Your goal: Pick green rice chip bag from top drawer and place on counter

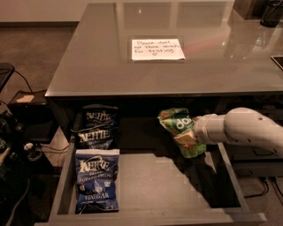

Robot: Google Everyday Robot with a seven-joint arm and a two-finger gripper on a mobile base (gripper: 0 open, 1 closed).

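Observation:
The green rice chip bag (178, 125) with white "dang" lettering hangs tilted above the back right of the open top drawer (168, 187), just below the counter's front edge. My gripper (192, 135), at the end of the white arm reaching in from the right, is shut on the bag's lower right side and holds it off the drawer floor. The glossy grey counter (93, 62) lies above and behind, with a white handwritten note (157, 49) on it.
Dark blue Kettle bags lie along the drawer's left side: one at the front (97, 178) and two overlapping behind it (97, 127). Cables and dark equipment (17, 145) sit on the floor at left. Dark objects (269, 11) stand at the counter's far right corner.

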